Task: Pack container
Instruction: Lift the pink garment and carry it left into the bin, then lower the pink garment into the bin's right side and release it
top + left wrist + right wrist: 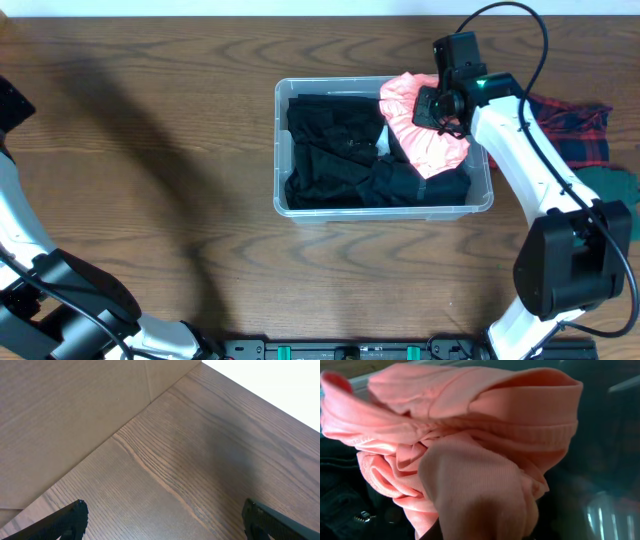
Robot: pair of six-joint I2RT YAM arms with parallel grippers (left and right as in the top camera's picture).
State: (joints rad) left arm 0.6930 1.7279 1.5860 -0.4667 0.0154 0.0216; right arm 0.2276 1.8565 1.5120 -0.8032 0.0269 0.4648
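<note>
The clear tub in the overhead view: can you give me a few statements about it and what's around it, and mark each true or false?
1. The container holds black clothing. True.
2. A pink garment lies at the container's left end. False: the pink garment is at the right end, under the right gripper.
3. The left gripper is open over bare table wood. True.
4. All the fabric is inside the container. False: a plaid cloth and a green cloth lie on the table to its right.
</note>
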